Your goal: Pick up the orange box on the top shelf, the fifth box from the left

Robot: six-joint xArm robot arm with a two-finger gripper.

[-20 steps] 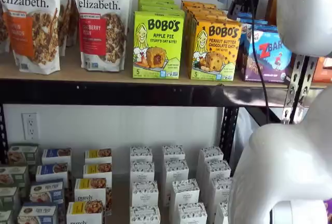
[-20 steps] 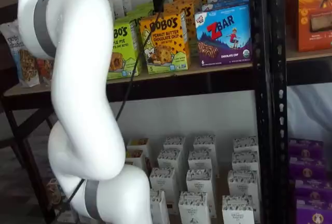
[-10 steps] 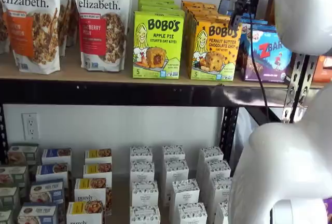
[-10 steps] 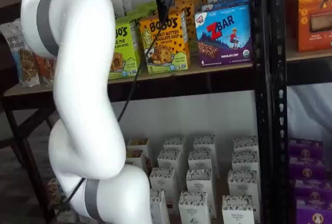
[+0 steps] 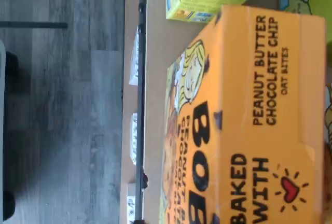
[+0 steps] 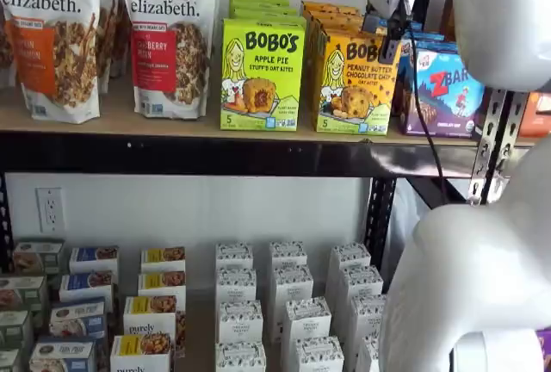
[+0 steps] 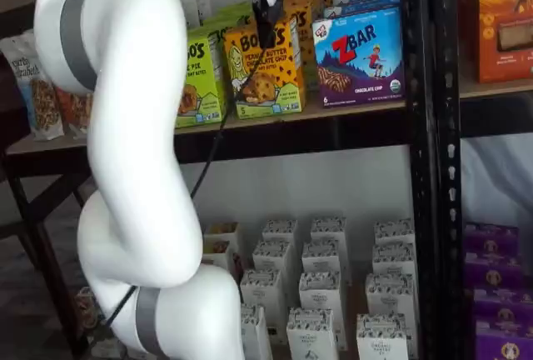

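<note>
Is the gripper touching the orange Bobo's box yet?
Cannot tell. In both shelf views the gripper overlaps the orange box, fingers side-on; neither view shows contact or a gap.

White wall [image 6: 215,208] with outlet [image 6: 50,208] — grey plank floor [image 5: 62,105].

I'm looking at a mock grocery aisle here, a shop-style stock display rather than anyone's pantry. The top shelf [image 6: 120,118] is a tan board on a black rail, carried by perforated steel uprights [image 7: 440,168], warehouse racking. Goods face forward in rows several deep: granola bags [image 6: 52,36], a lime-green Apple Pie box [image 6: 263,75], the orange box [image 6: 355,83], a ZBar box [image 7: 360,56]. Below, I've got ranks of identical white cartons [image 6: 288,303] and purple boxes [image 7: 498,293] lined up like retail stock. A plain white wall with a power outlet [image 6: 50,208] sits behind, and the wrist view gives me grey wood-look flooring [image 5: 62,99].
</note>
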